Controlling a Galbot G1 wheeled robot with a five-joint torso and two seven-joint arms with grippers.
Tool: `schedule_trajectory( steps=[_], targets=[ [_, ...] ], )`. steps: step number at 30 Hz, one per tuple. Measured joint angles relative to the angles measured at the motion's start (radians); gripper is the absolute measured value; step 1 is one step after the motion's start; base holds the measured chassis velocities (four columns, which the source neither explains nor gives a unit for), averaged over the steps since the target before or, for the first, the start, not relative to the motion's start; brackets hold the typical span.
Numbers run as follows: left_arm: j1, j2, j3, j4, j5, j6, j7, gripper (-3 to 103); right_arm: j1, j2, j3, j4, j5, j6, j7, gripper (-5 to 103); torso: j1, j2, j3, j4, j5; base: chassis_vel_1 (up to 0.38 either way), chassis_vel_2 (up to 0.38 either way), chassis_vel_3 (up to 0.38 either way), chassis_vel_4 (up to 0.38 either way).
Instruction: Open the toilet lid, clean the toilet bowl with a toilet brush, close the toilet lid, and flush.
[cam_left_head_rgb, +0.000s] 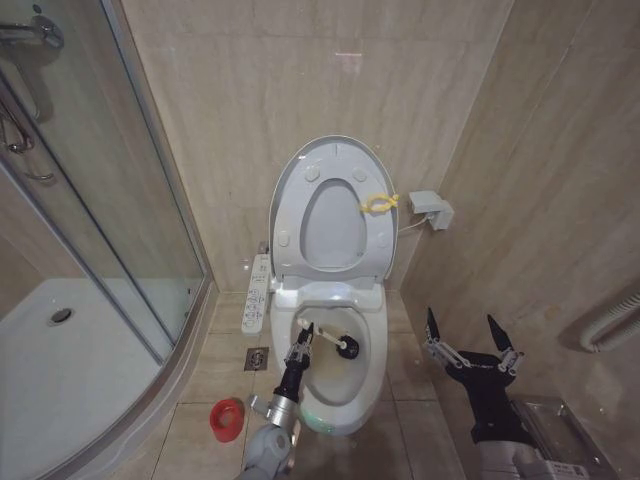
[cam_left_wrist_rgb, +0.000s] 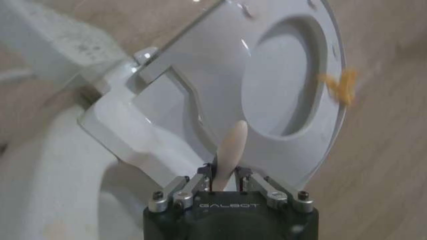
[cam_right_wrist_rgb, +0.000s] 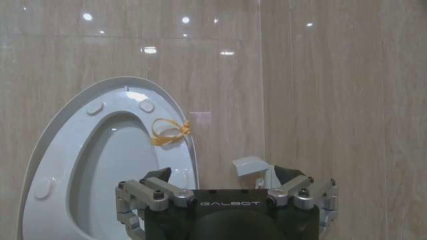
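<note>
my left end effector (cam_left_head_rgb: 301, 347) reaches over the toilet bowl (cam_left_head_rgb: 372, 372), pinching the white handle of the toilet brush (cam_left_head_rgb: 335, 341), whose dark head sits inside the bowl. the toilet lid (cam_left_head_rgb: 294, 176) and seat ring (cam_left_head_rgb: 375, 232) stand upright against the wall. my right end effector (cam_left_head_rgb: 471, 335) hangs beside the toilet, fingers spread and holding nothing. a red cup (cam_left_head_rgb: 228, 417) rests on the floor.

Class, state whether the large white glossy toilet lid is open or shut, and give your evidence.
Open. The large white glossy toilet lid stands raised against the wall behind the white seat ring, leaving the white ceramic toilet bowl uncovered.
</note>
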Motion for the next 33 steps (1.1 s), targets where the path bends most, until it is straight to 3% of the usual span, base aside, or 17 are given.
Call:
schedule_trajectory(
  steps=[2, 5, 7, 8, 12, 14, 19, 22, 23, 25, 27, 30, 32, 33],
  targets=[
    [-0.014, -0.01, -0.001, 0.024, 0.074, -0.028, -0.034, 22, 0.0, 0.0, 0.0, 0.0, 0.0, 0.0, 0.0, 100, 0.0, 0.0, 0.0, 0.0002, 0.0, 0.0, 0.0, 0.0, 0.0],
    [-0.018, -0.017, 0.001, 0.024, 0.072, -0.03, -0.039, 22, 0.0, 0.0, 0.0, 0.0, 0.0, 0.0, 0.0, 100, 0.0, 0.0, 0.0, -0.0002, 0.0, 0.0, 0.0, 0.0, 0.0],
    [-0.017, -0.023, 0.011, 0.005, -0.008, -0.023, -0.02, 20, 0.0, 0.0, 0.0, 0.0, 0.0, 0.0, 0.0, 100, 0.0, 0.0, 0.0, -0.0009, -0.0003, 0.0, 0.0, 0.0, 0.0],
    [-0.017, -0.023, 0.011, 0.005, -0.008, -0.023, -0.02, 20, 0.0, 0.0, 0.0, 0.0, 0.0, 0.0, 0.0, 100, 0.0, 0.0, 0.0, -0.0009, -0.0003, 0.0, 0.0, 0.0, 0.0],
    [0.001, -0.023, 0.023, -0.071, -0.239, 0.032, 0.031, 20, 0.0, 0.0, 0.0, 0.0, 0.0, 0.0, 0.0, 100, 0.0, 0.0, 0.0, -0.0009, -0.0002, 0.0, 0.0, 0.0, 0.0],
    [0.001, -0.023, 0.022, -0.072, -0.25, 0.037, 0.04, 20, 0.0, 0.0, 0.0, 0.0, 0.0, 0.0, 0.0, 100, 0.0, 0.0, 0.0, -0.0009, -0.0002, 0.0, 0.0, 0.0, 0.0],
    [-0.009, -0.016, 0.01, -0.017, -0.141, 0.024, 0.06, 22, 0.0, 0.0, 0.0, 0.0, 0.0, 0.0, 0.0, 100, 0.0, 0.0, 0.0, -0.0004, -0.0002, 0.0, 0.0, 0.0, 0.0],
    [-0.024, -0.04, -0.007, 0.041, 0.055, -0.043, 0.023, 22, 0.0, 0.0, 0.0, 0.0, 0.0, 0.0, 0.0, 100, 0.0, 0.0, 0.0, 0.0002, -0.0001, 0.0, 0.0, 0.0, 0.0],
    [-0.024, -0.04, -0.007, 0.041, 0.055, -0.043, 0.023, 22, 0.0, 0.0, 0.0, 0.0, 0.0, 0.0, 0.0, 100, 0.0, 0.0, 0.0, 0.0002, -0.0001, 0.0, 0.0, 0.0, 0.0],
    [-0.037, -0.072, -0.011, 0.066, 0.146, -0.079, -0.01, 22, 0.0, 0.0, 0.0, 0.0, 0.0, 0.0, 0.0, 100, 0.0, 0.0, 0.0, -0.0004, -0.0002, 0.0, 0.0, 0.0, 0.0],
    [-0.042, -0.084, -0.011, 0.071, 0.154, -0.085, -0.016, 22, 0.0, 0.0, 0.0, 0.0, 0.0, 0.0, 0.0, 100, 0.0, 0.0, 0.0, -0.0004, -0.0002, 0.0, 0.0, 0.0, 0.0],
    [-0.046, -0.091, 0.002, 0.054, 0.045, -0.07, -0.005, 20, 0.0, 0.0, 0.0, 0.0, 0.0, 0.0, 0.0, 100, 0.0, 0.0, 0.0, -0.0007, -0.0001, 0.0, 0.0, 0.0, 0.0],
    [-0.046, -0.091, 0.003, 0.052, 0.039, -0.068, -0.004, 20, 0.0, 0.0, 0.0, 0.0, 0.0, 0.0, 0.0, 100, 0.0, 0.0, 0.0, -0.0007, -0.0001, 0.0, 0.0, 0.0, 0.0],
    [-0.036, -0.088, 0.015, -0.012, -0.146, -0.01, 0.014, 20, 0.0, 0.0, 0.0, 0.0, 0.0, 0.0, 0.0, 100, 0.0, 0.0, 0.001, -0.0006, -0.0002, 0.0, 0.0, 0.0, 0.0]
  ],
)
